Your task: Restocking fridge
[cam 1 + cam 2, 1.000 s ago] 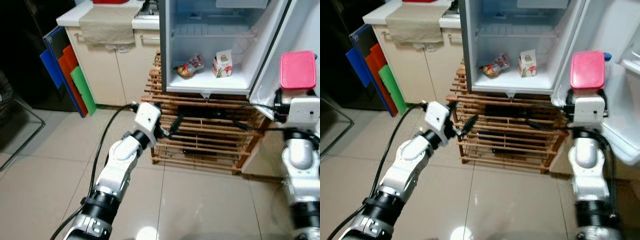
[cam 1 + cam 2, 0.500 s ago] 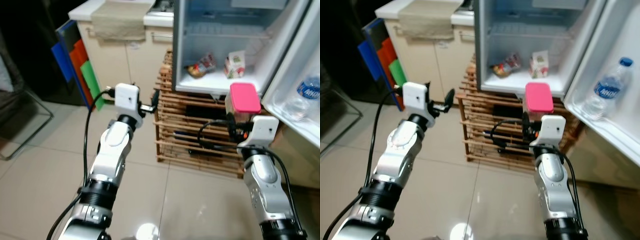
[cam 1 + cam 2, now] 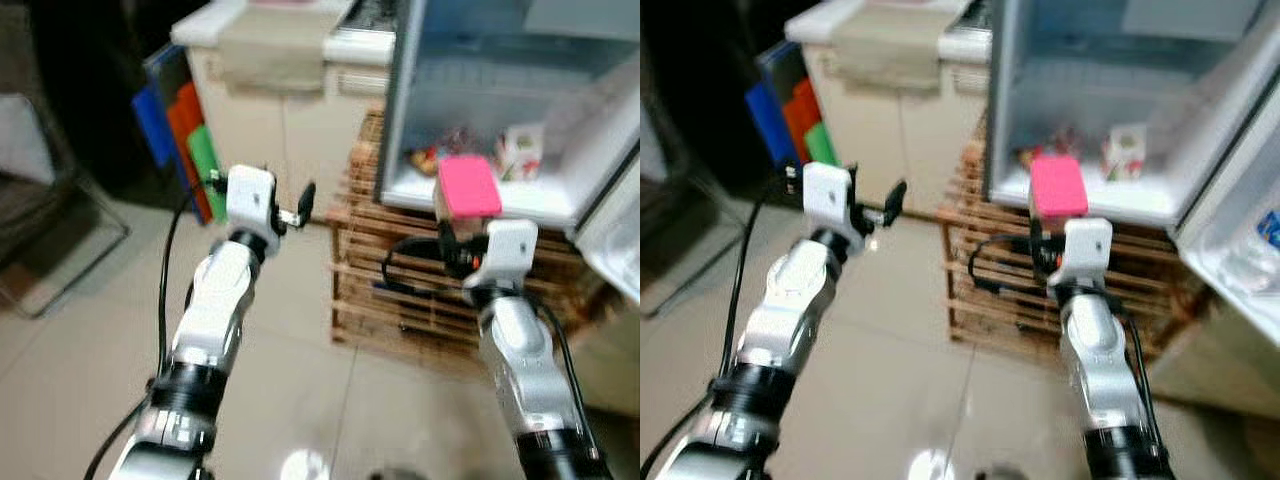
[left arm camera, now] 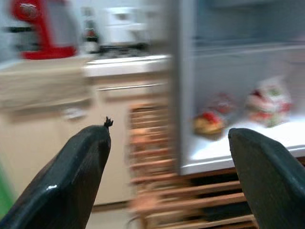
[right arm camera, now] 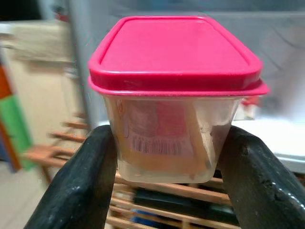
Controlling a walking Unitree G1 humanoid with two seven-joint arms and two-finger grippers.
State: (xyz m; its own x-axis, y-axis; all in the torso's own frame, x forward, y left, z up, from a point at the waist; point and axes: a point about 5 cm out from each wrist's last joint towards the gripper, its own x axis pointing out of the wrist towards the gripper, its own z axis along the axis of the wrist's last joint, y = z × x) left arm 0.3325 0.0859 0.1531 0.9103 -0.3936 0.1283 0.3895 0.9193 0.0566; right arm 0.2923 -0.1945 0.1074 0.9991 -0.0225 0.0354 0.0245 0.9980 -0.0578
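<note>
Possibly the pink-lidded container (image 5: pixel 174 102), pinched by the right gripper (image 5: pixel 167 162) before the fridge (image 3: pixel 500 190), slips (left gripper (image 4: pixel 167 167) spread, empty).

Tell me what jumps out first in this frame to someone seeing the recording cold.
The clear container with the bright pink lid stands out first, clamped between the right gripper's black fingers and held up in front of the open fridge. Behind it, a small carton and a packet sit on the fridge's bottom shelf, above a wooden slatted rack. The left gripper is open and empty, raised beside the cabinet.
</note>
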